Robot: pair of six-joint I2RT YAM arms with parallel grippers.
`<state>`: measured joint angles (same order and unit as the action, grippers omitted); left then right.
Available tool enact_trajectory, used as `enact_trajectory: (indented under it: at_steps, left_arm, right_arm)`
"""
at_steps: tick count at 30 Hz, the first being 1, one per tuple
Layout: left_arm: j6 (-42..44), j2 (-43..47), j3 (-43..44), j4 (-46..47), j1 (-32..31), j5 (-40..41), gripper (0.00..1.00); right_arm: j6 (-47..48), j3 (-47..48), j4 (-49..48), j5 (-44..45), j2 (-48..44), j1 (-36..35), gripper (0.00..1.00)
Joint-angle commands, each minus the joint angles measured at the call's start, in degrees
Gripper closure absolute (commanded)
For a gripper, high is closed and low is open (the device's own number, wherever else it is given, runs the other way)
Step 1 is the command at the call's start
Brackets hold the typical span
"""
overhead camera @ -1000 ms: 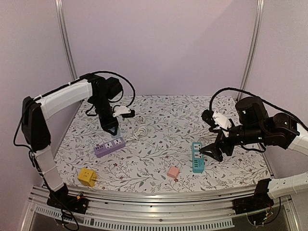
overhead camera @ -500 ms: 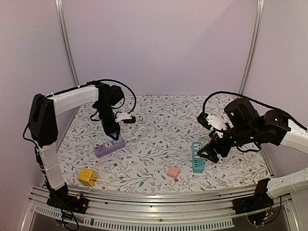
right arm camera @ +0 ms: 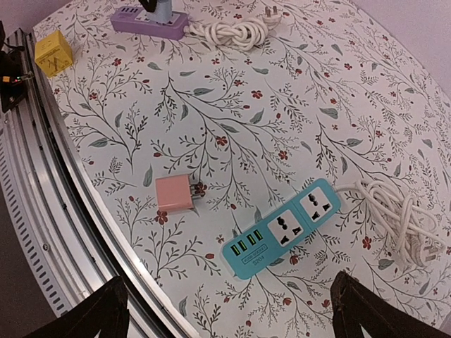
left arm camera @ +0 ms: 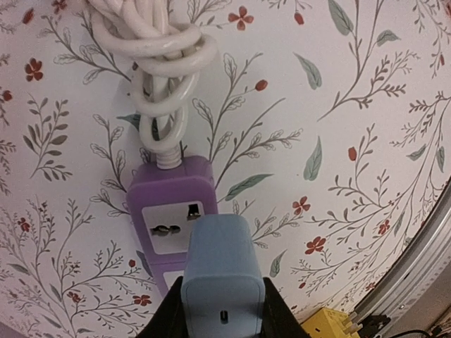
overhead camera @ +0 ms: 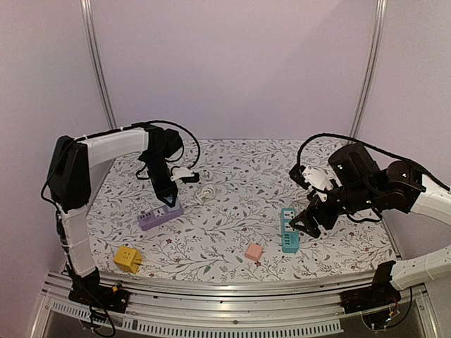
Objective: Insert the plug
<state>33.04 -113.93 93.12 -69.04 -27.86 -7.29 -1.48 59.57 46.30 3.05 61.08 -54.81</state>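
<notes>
My left gripper [overhead camera: 170, 199] is shut on a light blue plug adapter [left arm camera: 218, 274] and holds it right over the cable-end socket of the purple power strip [left arm camera: 169, 215]; that strip also shows in the top view [overhead camera: 160, 214]. The plug's pins are hidden, so I cannot tell if they are in. My right gripper [overhead camera: 308, 224] is open and empty, hovering just right of the teal power strip [overhead camera: 289, 230], which lies below it in the right wrist view [right arm camera: 285, 227].
A pink plug adapter [overhead camera: 254, 251] lies near the front, left of the teal strip. A yellow adapter [overhead camera: 127, 258] sits at the front left. A coiled white cable [overhead camera: 205, 191] runs from the purple strip. Another white coil [right arm camera: 398, 222] lies by the teal strip.
My left gripper has come down and toward the purple strip with the blue plug. My right gripper shifted slightly left toward the teal strip, then held still.
</notes>
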Motion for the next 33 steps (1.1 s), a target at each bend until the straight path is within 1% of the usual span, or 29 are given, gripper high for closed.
enact_trajectory:
  at_steps: [1, 16, 28, 33]
  left_arm:
    - [1.02, -0.74, -0.27, 1.47, 1.12, -0.62, 1.00]
    - [2.17, -2.14, -1.08, 1.93, 2.06, -1.70, 1.00]
    - [1.59, -3.59, -2.10, 5.94, 2.12, -0.48, 1.00]
    - [1.59, -2.70, -3.49, 7.02, 3.03, -0.20, 1.00]
  right_arm:
    - [-0.46, 0.70, 0.64, 1.40, -0.26, -0.48, 0.01]
    - [-0.32, 0.85, 0.19, 1.79, 0.66, -0.47, 0.01]
    - [-0.20, 1.54, 0.27, 1.85, 1.56, -0.47, 0.01]
    - [0.23, 2.08, 0.69, 1.96, 1.84, -0.42, 0.01]
